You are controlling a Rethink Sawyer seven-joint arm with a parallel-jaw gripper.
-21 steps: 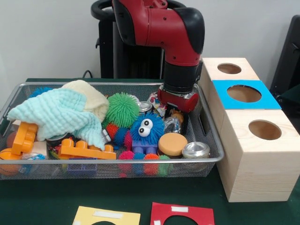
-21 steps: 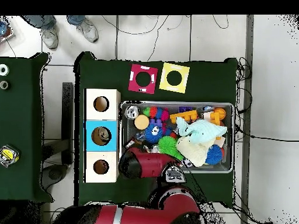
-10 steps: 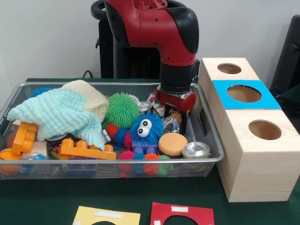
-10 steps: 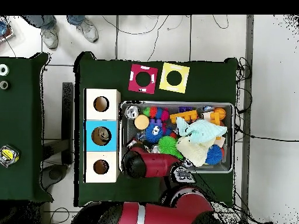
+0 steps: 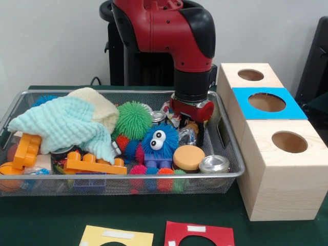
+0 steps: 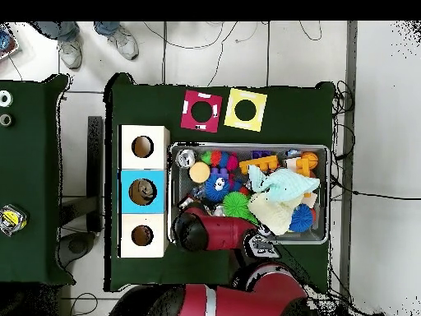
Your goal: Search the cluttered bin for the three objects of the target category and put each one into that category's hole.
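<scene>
From my remote station I see the end effector (image 5: 190,119) lowered into the bin (image 5: 231,177) at its 2 o'clock corner in the front view, just above the clutter; its tips are hidden among the items, so I cannot tell whether it is released or clenched. In front of it lie a blue googly-eyed toy (image 5: 160,139), an orange disc (image 5: 188,157) and a silver can (image 5: 214,164). A green spiky ball (image 5: 134,119) sits at centre, and a mint cloth (image 5: 61,125) covers the 9 o'clock side. The three-hole box (image 5: 274,169) stands just beside the bin at 3 o'clock, with a blue panel (image 5: 268,103) around its middle hole.
</scene>
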